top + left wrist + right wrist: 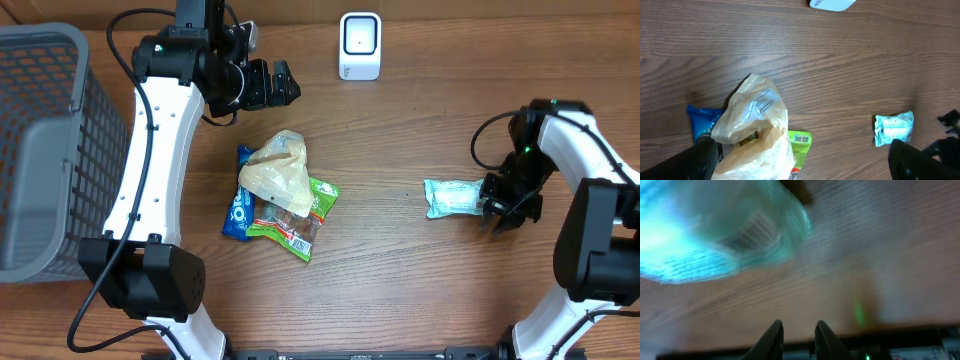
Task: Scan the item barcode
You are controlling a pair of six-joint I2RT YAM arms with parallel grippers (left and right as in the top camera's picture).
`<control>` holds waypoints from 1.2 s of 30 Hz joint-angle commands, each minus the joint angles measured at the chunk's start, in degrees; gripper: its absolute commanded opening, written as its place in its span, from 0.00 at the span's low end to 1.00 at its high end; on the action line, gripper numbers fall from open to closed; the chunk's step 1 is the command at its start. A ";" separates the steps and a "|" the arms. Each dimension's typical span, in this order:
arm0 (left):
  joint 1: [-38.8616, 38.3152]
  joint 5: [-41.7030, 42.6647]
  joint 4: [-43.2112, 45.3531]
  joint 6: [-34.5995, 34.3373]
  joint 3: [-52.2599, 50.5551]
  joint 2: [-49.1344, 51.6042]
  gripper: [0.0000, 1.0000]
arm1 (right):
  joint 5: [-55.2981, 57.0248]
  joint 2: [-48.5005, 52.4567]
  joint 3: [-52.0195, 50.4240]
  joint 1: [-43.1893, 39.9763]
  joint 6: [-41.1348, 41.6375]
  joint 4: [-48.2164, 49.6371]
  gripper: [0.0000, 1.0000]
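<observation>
A teal packet [453, 197] lies flat on the right of the table, with a barcode on it in the blurred right wrist view [715, 230]; it also shows in the left wrist view [894, 129]. My right gripper [497, 210] is low at the packet's right end. Its jaws [798, 326] stand a narrow gap apart with nothing between them, the packet lying beyond the tips. The white scanner [360, 45] stands at the back, its edge in the left wrist view [832, 4]. My left gripper [275, 85] hangs wide open and empty [805, 160] above a pile of packets.
The pile at centre left holds a tan paper bag [278, 170], a blue packet [237, 212] and a green packet [318, 205]. A grey plastic bin [50, 150] fills the left edge.
</observation>
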 commanded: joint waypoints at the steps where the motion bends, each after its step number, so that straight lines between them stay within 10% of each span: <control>1: -0.26 -0.39 0.04 0.48 1.07 0.09 1.00 | 0.57 -1.01 -1.92 0.04 1.92 5.20 0.23; 11: -0.26 -0.39 0.04 0.50 1.07 0.09 1.00 | 12.44 -1.01 -2.69 0.04 1.60 25.64 0.31; 19: -0.26 -0.39 0.04 0.50 1.07 0.09 1.00 | -9.90 -1.01 -2.69 1.42 -2.93 39.74 0.32; 30: -0.26 -0.39 0.04 0.48 1.07 0.09 1.00 | -11.78 -1.01 -0.92 13.20 -2.89 37.20 0.32; 36: -0.26 -0.39 0.04 0.50 1.07 0.09 1.00 | -11.06 -4.00 16.68 9.44 -2.97 22.51 0.30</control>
